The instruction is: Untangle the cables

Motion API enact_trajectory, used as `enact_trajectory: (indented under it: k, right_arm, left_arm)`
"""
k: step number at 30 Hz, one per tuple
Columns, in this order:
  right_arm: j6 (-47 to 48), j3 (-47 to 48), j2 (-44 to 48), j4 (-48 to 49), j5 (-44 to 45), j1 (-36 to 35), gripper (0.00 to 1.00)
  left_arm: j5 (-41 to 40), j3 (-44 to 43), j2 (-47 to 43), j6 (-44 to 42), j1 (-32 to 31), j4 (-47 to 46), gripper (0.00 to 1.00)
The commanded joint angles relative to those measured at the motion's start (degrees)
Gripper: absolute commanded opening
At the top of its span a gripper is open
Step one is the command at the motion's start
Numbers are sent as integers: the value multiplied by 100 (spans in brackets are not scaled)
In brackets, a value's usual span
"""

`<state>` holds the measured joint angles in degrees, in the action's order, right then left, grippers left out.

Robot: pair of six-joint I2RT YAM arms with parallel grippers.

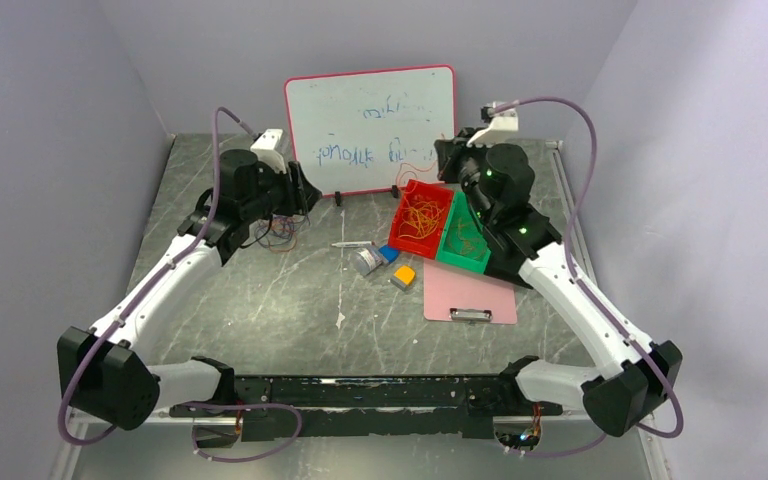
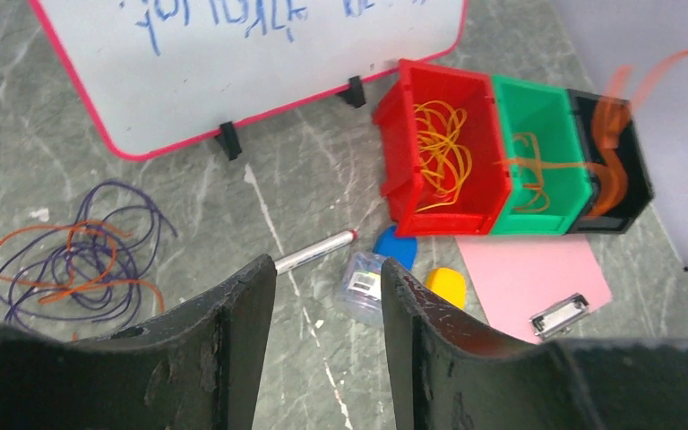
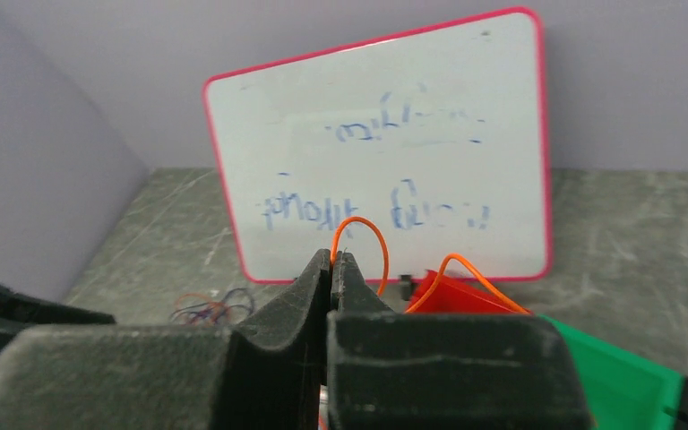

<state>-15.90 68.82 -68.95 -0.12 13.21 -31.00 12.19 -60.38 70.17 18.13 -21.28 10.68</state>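
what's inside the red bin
A loose tangle of yellowish-orange cables lies in the red bin, filling much of it. The loops cover part of the floor, so anything beneath them cannot be seen.

Purple and orange cables [image 2: 76, 260] left of the black left tool [image 2: 327, 296], on a grey-veined desk [image 2: 305, 170]; ahead, red bin [image 2: 392, 193], green bin [image 2: 551, 116], black bin [image 2: 638, 184].
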Motion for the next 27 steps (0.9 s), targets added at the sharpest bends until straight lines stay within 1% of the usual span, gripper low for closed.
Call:
enact_trajectory:
  k: [1,2,8,13,19,27]
  right_arm:
    - [142,-232,249,-382,357,243,0]
    - [140,-271,303,-423,365,418,0]
    - [157,-469,504,-628,386,905,0]
    - [130,-628,469,-757,411,1217,0]
    - [27,-748,299,-796,440,1435,0]
    - [-40,-844,-29,-1033,713,1509,0]
  left_arm:
    - [-453,-267,196,-70,-26,272,52]
    - [-468,-276,225,-68,-21,295,51]
    - [-497,-303,396,-49,-24,340,51]
    - [-538,-276,486,-3,-24,381,50]
    - [-557,-240,515,13,-26,400,50]
    - [-556,-193,599,23,-25,410,50]
